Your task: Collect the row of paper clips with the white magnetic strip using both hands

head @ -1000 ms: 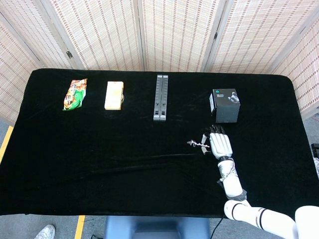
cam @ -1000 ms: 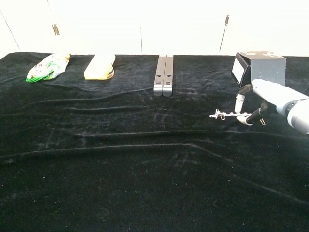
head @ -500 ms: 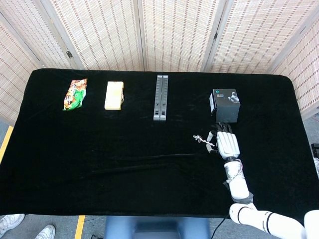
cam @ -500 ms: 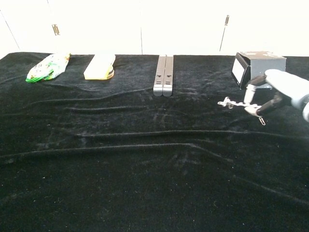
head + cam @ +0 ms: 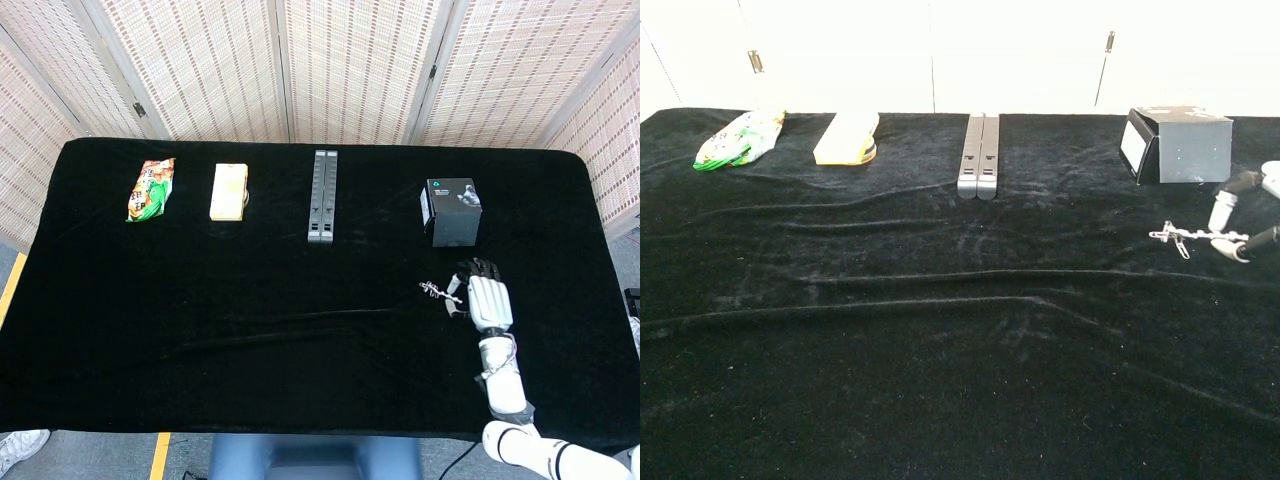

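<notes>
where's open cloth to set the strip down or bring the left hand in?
Free: the whole front and centre of the black cloth, below the back row of snack packet, yellow block and grey bar. Crowded: right side, where the right hand holds the white strip with clips just in front of the black box.

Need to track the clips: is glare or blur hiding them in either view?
Head view: evenly lit, silver paper clips tiny but distinct against black velvet cloth. Chest view: backdrop blown out white, clips sharp, white robot right hand cropped at frame edge.
</notes>
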